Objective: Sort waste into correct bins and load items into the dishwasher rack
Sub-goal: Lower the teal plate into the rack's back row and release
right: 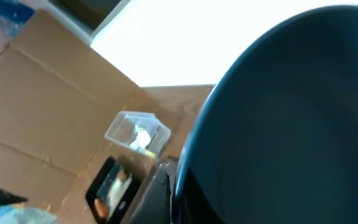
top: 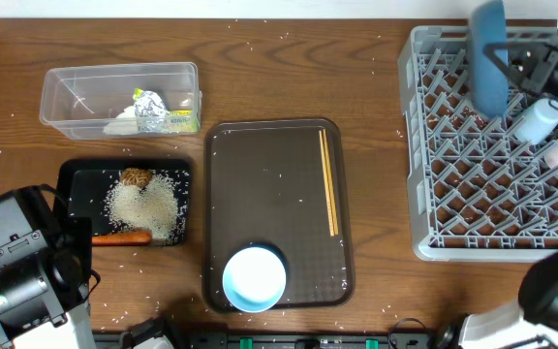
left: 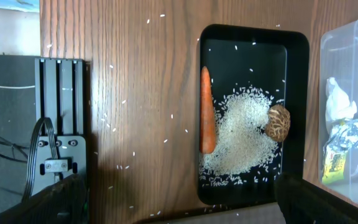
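I work at a test bench dressed up as a kitchen clearing station, rather than in a home kitchen. The wooden table (top: pixel 260 87) carries canteen things: a grey dish rack (top: pixel 434 194), a brown serving tray (top: pixel 269 194), a blue dish (top: pixel 489 68), a black tray (left: pixel 297 62) with rice (left: pixel 241 143) and a carrot (left: pixel 207 112), and a clear tub (top: pixel 66 97) of rubbish (top: pixel 148 111). Loose grains lie scattered over the wood. A black mounting plate (left: pixel 58 93) with bare cables (left: pixel 36 143) sits at the table edge, and plain cardboard (right: pixel 36 99) fills the background past the table.
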You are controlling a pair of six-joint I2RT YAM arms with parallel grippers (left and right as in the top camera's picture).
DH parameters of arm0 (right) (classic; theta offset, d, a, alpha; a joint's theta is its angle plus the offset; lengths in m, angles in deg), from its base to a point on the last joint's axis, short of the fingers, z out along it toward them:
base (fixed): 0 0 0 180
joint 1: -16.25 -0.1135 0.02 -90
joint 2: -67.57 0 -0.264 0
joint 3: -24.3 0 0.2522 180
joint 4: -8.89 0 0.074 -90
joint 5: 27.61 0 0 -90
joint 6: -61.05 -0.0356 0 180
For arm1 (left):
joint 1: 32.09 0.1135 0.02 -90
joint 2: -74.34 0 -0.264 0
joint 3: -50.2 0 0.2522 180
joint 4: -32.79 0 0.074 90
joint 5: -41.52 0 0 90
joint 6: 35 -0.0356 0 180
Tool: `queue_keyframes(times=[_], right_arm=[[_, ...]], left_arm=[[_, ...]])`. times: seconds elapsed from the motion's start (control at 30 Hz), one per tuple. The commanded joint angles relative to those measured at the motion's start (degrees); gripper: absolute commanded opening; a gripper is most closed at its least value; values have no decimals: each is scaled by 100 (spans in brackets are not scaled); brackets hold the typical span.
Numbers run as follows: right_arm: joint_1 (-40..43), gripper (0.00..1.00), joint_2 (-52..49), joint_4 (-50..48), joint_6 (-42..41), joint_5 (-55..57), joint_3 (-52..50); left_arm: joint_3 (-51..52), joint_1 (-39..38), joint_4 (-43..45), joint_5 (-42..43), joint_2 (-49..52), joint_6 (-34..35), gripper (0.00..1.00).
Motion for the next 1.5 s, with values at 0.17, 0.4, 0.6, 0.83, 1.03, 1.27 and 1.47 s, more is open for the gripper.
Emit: queue_keyframes(times=[0.17, 0.4, 0.6, 0.83, 1.03, 1.27, 1.47], right_arm=[[-157, 1, -1099, -2164, -2063, -837, 4], [-468, 1, -1410, -3062, -2723, -756, 4], [-719, 1, -1414, -3388, -3145, -525, 4], [-629, 1, -1434, -3425, -3211, -227, 4], [-367, 1, -1436, -3427, -3187, -205, 4], [-144, 1, -1440, -3403, -3156, -203, 4], [-140, 1, -1440, -3154, -2924, -15, 4]], left_arm=[[13, 31, -22, -116, -2, -74, 98], [13, 31, -22, -116, -2, -74, 98], [13, 31, -22, -116, -2, -74, 98], [13, 31, -22, -116, -2, -74, 98], [13, 31, -22, -116, -2, -74, 98], [13, 31, -22, -116, -2, -74, 98], [13, 31, -22, -116, -2, -74, 98]])
